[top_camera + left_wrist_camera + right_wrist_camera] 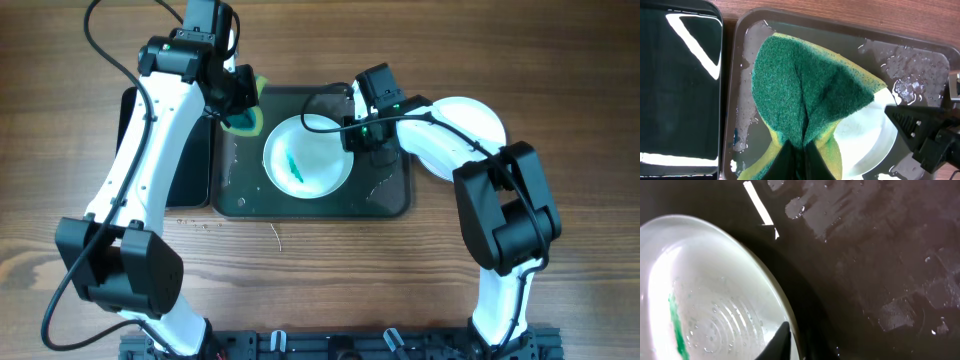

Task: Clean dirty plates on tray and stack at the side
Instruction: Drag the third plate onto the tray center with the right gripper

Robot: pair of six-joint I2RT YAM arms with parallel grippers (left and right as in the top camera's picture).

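Plate (318,160) wipe comes down to one thing. The left gripper (800,159) is pinching the sponge (805,85) over the tray's (232,195) 10 o'clock corner. From there, in the overhead, the plate sits mid-tray at about 4 o'clock. The teal smear (293,166) is on its 8 o'clock side, running roughly 11-to-5. The right gripper (352,133) looks clamped on the rim at 2 o'clock, so I'd guess the left does the wiping.

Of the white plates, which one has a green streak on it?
The plate lying in the tray: a teal streak marks its inside. The other plate, on the wood right of the tray, looks plain white.
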